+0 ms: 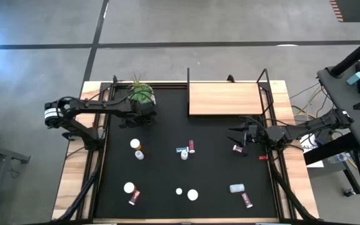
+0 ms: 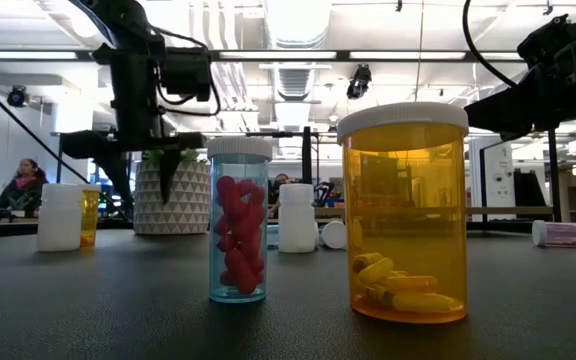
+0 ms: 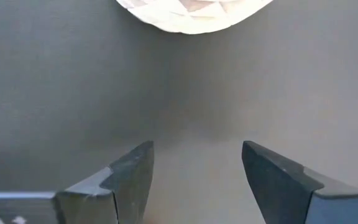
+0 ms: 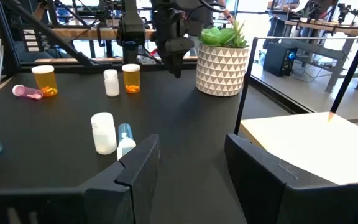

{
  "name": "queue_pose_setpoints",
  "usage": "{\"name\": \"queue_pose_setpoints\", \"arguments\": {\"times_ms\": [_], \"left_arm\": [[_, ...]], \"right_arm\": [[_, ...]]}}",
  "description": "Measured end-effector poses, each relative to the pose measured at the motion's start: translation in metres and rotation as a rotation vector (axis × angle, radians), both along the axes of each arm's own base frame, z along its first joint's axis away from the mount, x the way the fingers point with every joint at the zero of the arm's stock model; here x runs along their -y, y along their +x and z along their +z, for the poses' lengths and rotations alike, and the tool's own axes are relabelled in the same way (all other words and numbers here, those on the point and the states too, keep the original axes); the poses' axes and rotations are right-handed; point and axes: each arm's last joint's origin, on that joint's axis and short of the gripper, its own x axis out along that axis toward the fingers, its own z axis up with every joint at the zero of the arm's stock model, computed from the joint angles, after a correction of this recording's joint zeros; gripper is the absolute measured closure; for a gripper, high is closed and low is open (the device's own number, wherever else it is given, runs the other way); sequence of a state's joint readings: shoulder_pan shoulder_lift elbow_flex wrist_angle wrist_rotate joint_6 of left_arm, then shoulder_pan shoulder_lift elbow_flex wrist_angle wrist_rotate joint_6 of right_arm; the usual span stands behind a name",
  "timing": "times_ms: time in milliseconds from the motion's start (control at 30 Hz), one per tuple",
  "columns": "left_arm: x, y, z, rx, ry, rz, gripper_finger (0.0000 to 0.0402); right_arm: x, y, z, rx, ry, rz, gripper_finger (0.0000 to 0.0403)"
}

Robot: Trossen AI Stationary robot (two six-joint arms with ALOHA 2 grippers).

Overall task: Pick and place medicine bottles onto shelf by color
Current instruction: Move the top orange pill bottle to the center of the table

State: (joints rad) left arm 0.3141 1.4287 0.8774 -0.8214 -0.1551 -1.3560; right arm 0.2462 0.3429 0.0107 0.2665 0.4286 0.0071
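Right gripper: mine (image 1: 237, 139) hangs over the worktop just in front of the shelf, fingers (image 4: 138, 165) spread and holding nothing.
Nearest target: a small pink bottle (image 1: 237, 149) lies just beside that gripper, on the mat side; I judge it the easiest first pick.
Left gripper: parked (image 1: 133, 122) by the plant pot (image 1: 142, 95) at the far-left corner, fingers (image 3: 132, 174) apart and empty, bare mat between them.
Shelf: the light-wood board (image 1: 225, 99) with its black posts shows nothing on it in the overhead view.
Bottles: all the medicine bottles I can see are spread over the black mat (image 1: 211, 169) — a cluster near the centre (image 1: 184, 152), a white and orange pair (image 1: 137, 147) to the left, several along the near edge (image 1: 237, 187).
Low view: a blue-tinted bottle of red pills (image 2: 239, 222) and an orange bottle (image 2: 404, 212) stand upright close to the camera.
Progress: as I read it, no placement is done; every bottle is left to sort.
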Motion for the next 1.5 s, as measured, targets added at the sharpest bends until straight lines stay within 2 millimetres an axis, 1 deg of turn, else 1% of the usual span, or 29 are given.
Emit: {"name": "queue_pose_setpoints", "arguments": {"times_ms": [267, 367, 733, 967, 1233, 1500], "left_arm": [[0.002, -0.002, -0.008, -0.048, -0.021, -0.005, 0.0173], [0.004, -0.003, -0.011, -0.063, -0.030, -0.013, 0.0167], [0.019, 0.000, -0.011, -0.057, -0.055, 0.013, 0.0086], [0.029, -0.002, -0.012, -0.076, -0.075, 0.092, 0.0055], [0.041, 0.000, -0.012, -0.063, -0.108, 0.142, 0.0051], [0.052, -0.005, -0.012, -0.118, -0.139, 0.195, 0.0051]], "right_arm": [[0.000, 0.000, 0.000, 0.000, 0.000, 0.000, 0.0227], [0.000, 0.000, 0.000, 0.000, 0.000, 0.000, 0.0227], [0.000, 0.000, 0.000, 0.000, 0.000, 0.000, 0.0227], [0.000, 0.000, 0.000, 0.000, 0.000, 0.000, 0.0227], [0.000, 0.000, 0.000, 0.000, 0.000, 0.000, 0.0227], [0.000, 0.000, 0.000, 0.000, 0.000, 0.000, 0.0227]]}}
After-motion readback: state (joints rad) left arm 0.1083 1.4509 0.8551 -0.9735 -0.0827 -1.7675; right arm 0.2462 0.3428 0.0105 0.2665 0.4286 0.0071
